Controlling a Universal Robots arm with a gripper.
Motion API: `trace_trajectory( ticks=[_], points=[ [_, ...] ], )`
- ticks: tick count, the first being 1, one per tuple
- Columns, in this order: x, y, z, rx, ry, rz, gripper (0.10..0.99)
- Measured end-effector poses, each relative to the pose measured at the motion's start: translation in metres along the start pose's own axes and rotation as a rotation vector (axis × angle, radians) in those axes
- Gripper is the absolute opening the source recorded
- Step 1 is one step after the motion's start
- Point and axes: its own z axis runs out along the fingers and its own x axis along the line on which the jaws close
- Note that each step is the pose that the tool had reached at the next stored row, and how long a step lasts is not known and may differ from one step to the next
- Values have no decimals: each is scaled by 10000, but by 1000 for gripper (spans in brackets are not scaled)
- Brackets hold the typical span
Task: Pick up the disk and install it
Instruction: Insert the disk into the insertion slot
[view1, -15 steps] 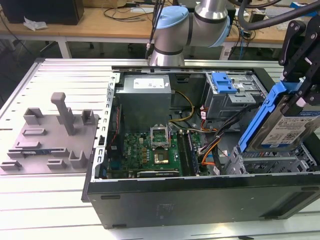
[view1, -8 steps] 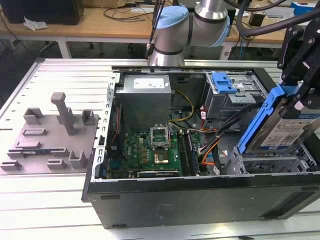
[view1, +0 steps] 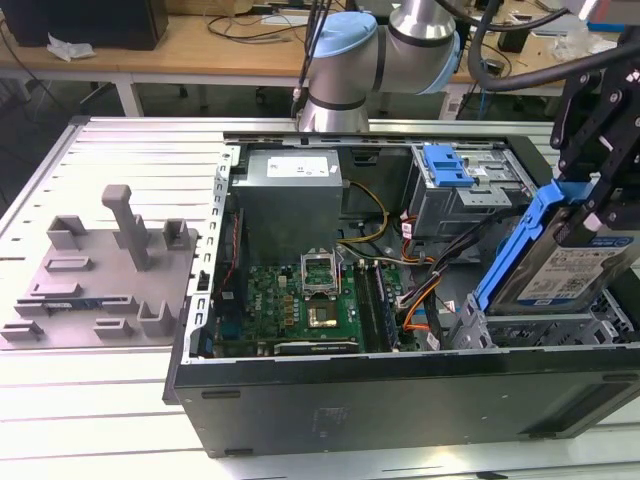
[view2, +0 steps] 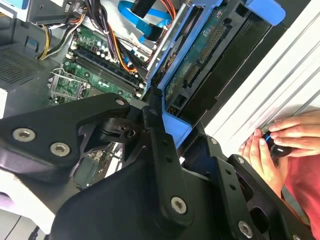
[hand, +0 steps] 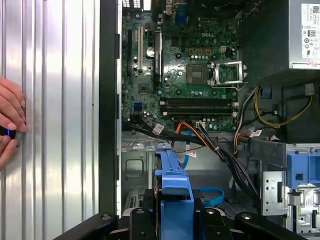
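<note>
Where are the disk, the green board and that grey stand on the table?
disk (view1: 575, 272): exterior view, on its silver face.
green board (view1: 285, 300): exterior view, on its green surface.
grey stand (view1: 130, 228): exterior view, on its tall post.

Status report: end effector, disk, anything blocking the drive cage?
Arm's end effector shut on disk. Disk tilted, lower end at grey drive cage, not seated. Black cables beside cage; person's hand outside the case.
</note>
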Motion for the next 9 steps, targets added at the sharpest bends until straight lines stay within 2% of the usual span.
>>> trace_trajectory(
  ticks=[9],
  points=[
    [20,-3,122,0,0,0,369]
  ],
)
